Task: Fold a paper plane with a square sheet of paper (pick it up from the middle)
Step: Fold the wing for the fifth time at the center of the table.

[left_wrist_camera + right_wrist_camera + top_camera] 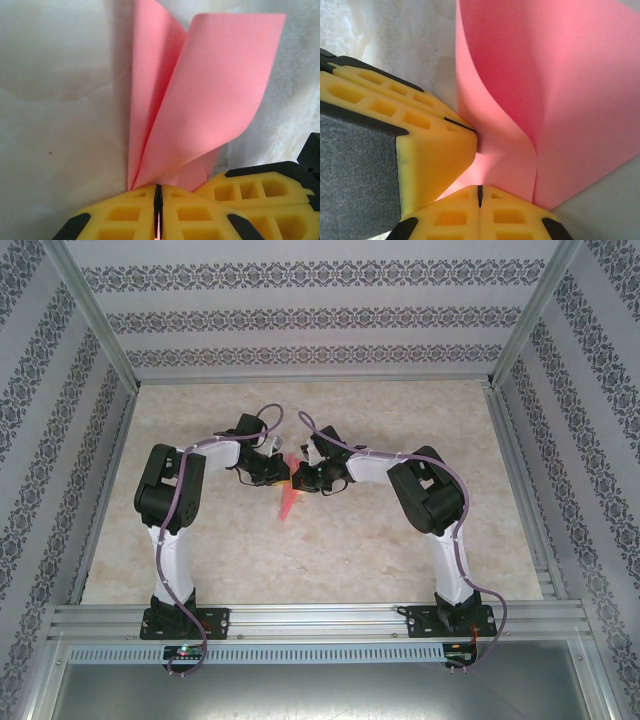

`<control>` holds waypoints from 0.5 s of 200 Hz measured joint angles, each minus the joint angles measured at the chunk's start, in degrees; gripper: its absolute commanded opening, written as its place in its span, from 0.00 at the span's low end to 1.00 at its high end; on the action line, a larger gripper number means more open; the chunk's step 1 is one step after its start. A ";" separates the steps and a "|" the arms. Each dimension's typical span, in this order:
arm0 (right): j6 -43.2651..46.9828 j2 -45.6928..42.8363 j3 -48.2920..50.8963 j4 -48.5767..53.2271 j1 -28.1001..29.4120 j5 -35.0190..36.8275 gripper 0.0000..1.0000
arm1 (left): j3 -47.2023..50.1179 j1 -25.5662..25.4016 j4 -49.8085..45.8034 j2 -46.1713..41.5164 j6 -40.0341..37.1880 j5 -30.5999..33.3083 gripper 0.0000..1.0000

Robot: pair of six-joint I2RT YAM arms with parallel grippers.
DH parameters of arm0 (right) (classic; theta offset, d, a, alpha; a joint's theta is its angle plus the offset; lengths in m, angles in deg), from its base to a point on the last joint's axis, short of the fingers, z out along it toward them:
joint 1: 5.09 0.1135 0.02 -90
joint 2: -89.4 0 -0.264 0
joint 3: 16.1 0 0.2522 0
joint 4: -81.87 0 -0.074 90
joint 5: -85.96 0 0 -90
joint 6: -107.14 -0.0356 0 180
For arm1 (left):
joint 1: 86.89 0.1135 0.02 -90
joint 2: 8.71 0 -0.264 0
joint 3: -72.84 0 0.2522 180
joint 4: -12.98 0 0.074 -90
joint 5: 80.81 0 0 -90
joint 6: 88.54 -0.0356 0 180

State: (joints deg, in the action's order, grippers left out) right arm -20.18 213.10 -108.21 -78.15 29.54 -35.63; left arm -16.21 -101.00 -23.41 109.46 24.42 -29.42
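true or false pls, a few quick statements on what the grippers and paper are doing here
1. The left gripper is shut on the paper. True.
2. The right gripper hangs open, away from the paper. False: its fingers are closed together on the paper's edge.
3. The paper lies flat and unfolded. False: it is folded, with two flaps spreading apart from the pinched end.
4. The two grippers meet close together near the middle of the table. True.
5. The paper is blue. False: it is pink.
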 measured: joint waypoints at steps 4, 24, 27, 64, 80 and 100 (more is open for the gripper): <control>0.07 -0.02 0.00 0.04 0.00 0.13 0.00 | -0.22 -0.02 -0.22 0.09 -0.02 0.07 0.13; 0.70 -0.15 -0.07 0.31 0.04 0.85 0.00 | -1.20 -0.07 -1.36 0.50 -0.35 0.63 0.13; 0.79 -0.13 -0.11 0.39 0.04 0.92 0.00 | -1.33 -0.07 -1.49 0.52 -0.39 0.68 0.14; 2.75 -0.13 -0.81 1.31 0.04 2.62 0.00 | -2.95 -0.13 -2.51 1.27 -0.42 1.57 0.15; 3.56 -0.13 -1.14 1.92 0.15 3.23 0.00 | -3.80 -0.13 -2.47 1.66 -0.26 2.36 0.15; 4.76 -0.15 -1.49 2.51 0.44 4.26 0.00 | -4.94 -0.13 -2.36 2.38 0.42 2.67 0.15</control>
State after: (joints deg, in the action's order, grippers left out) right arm -15.42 212.94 -109.70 -75.63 29.98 -31.37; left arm -21.15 -101.13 -25.77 111.84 24.84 -26.75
